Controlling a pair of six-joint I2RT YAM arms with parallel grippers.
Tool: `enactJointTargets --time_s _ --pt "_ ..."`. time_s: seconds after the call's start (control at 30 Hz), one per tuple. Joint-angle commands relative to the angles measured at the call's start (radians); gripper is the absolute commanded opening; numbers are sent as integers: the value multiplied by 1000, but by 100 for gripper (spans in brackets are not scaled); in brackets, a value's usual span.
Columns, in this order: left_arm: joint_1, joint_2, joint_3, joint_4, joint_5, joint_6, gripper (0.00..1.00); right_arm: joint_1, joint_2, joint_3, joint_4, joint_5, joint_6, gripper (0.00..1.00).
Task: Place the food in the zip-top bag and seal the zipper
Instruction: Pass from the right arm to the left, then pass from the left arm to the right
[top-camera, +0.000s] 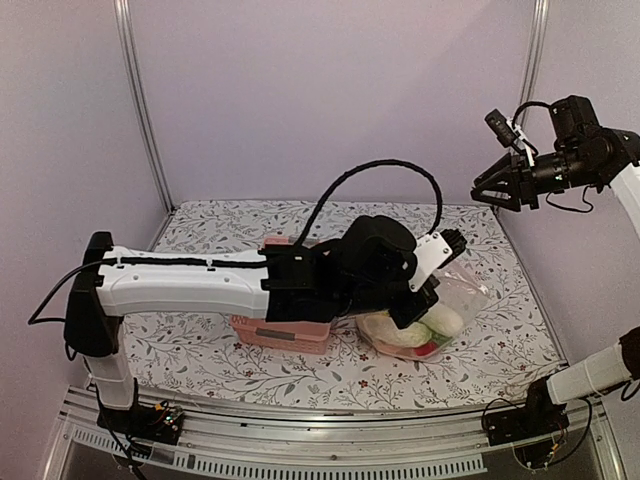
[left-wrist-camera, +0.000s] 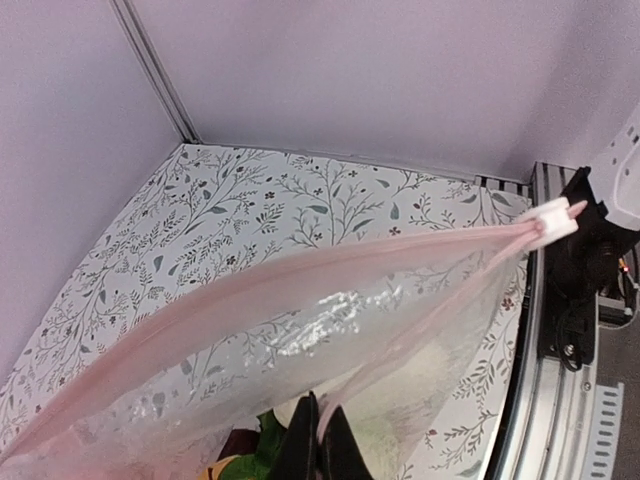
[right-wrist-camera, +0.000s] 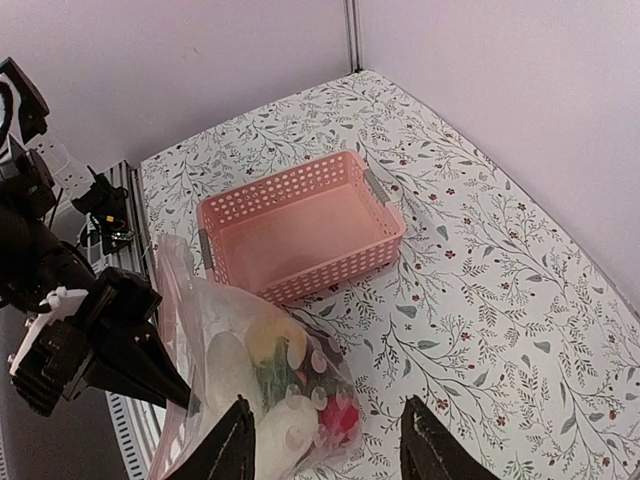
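The clear zip-top bag lies right of the pink basket, with toy food inside it. In the right wrist view a red piece, a white piece and a beige piece show through the plastic. My left gripper is shut on the bag's plastic just under the mouth. The pink zipper strip runs across the left wrist view, its white slider at the right end. My right gripper hangs open high above the table's right side, holding nothing.
The pink slatted basket stands empty beside the bag, partly under the left arm in the top view. The right arm's base is at the near right corner. Metal frame posts rise at the back corners.
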Motion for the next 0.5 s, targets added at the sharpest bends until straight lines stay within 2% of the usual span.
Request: enactJointTargets --time_s 0.0,0.2,0.47 --pt "51 -71 -53 53 -38 -79 0 -12 -46 -80 -41 -33 -58 49" --pt "103 -124 -137 101 -16 -130 0 -16 -146 -226 27 -79 -37 51" --pt "145 -156 -186 121 38 -177 0 -14 -285 -438 141 -141 -91 51"
